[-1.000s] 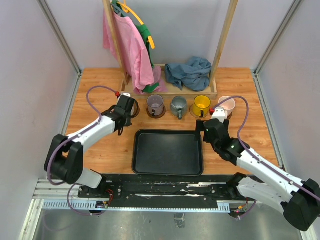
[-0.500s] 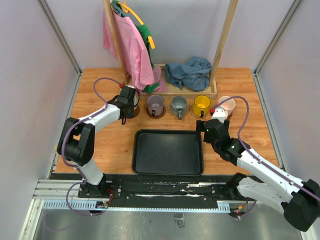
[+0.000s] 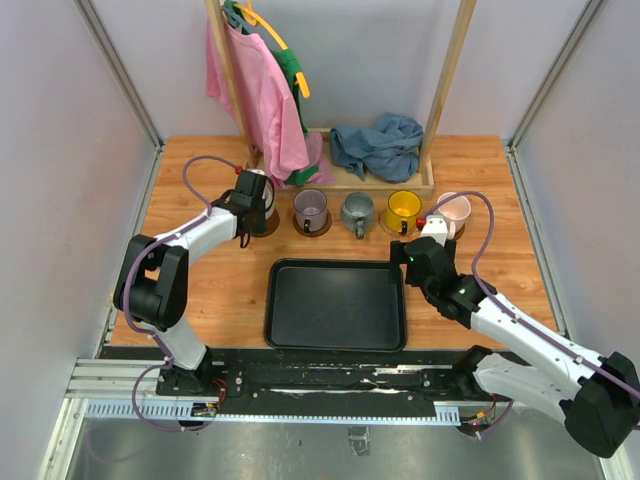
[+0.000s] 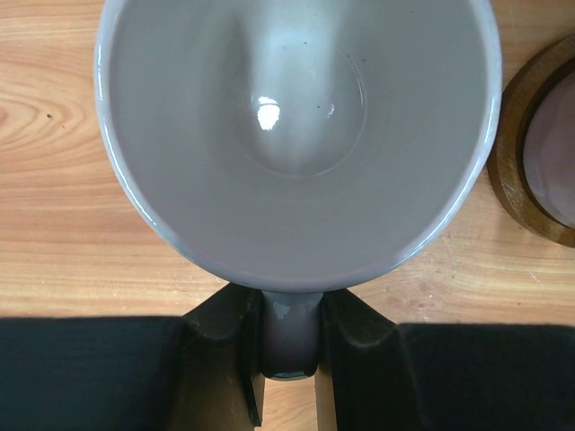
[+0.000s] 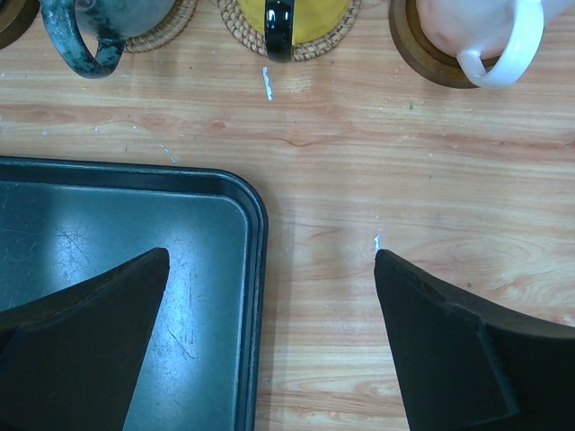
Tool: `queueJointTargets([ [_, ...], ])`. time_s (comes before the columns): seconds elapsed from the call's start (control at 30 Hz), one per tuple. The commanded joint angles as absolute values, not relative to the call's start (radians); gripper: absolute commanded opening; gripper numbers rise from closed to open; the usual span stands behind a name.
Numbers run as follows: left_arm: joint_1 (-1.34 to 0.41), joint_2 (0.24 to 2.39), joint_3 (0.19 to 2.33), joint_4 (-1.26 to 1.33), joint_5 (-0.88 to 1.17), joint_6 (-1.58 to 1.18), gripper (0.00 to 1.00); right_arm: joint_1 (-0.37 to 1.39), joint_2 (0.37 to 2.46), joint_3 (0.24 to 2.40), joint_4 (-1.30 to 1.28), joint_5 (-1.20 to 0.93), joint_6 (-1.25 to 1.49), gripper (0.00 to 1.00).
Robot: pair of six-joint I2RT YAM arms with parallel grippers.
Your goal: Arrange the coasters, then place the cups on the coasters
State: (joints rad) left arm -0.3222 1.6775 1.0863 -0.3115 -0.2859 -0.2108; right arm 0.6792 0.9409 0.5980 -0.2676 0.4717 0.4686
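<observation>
The white cup (image 4: 296, 117) looks hard, smooth and shiny. I think it is light, but it could slip, and it could chip if it bumps down hard. Its handle is the best place to grab. The left claw (image 4: 289, 359) has done just that: its two fingers (image 4: 225, 350) are squeezed in close on the handle, with the bowl of the cup sticking out in front. Held only by the handle, the cup may tip, so I think it wants a slow, flat move.

From above, the white cup sits at 10 o'clock from the black tray (image 3: 335, 305), at the left end of the row of cups. A dark coaster (image 3: 266, 229) peeks out under it. I cannot tell if the cup rests on it or hangs just over it. Next to it, at 3 o'clock, is the purple cup (image 3: 311, 208) on a brown coaster (image 4: 517, 171).

The left arm reaches far out toward 1 o'clock, with its wrist up above the cup, looking down into it.

The right claw (image 5: 271, 269) is spread wide and holds nothing. It hangs over the tray's corner and the bare wood, pointing at 12 o'clock toward the yellow cup (image 5: 283, 13) and the pink cup (image 5: 458, 18).
</observation>
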Motion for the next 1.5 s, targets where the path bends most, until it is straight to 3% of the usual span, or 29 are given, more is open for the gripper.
queueJointTargets([
  [0.0,-0.317,1.673,1.086,-0.212,-0.272,-0.224,0.01,0.666,0.947,0.635,-0.278,0.471,0.481,0.98],
  [1.13,-0.316,1.716,1.057,-0.227,-0.308,-0.258,0.01,0.664,0.963,0.616,-0.265,0.457,0.486,0.98],
  [1.47,-0.316,1.686,1.050,-0.239,-0.311,-0.268,0.40,0.666,0.972,0.618,-0.253,0.421,0.486,0.98],
])
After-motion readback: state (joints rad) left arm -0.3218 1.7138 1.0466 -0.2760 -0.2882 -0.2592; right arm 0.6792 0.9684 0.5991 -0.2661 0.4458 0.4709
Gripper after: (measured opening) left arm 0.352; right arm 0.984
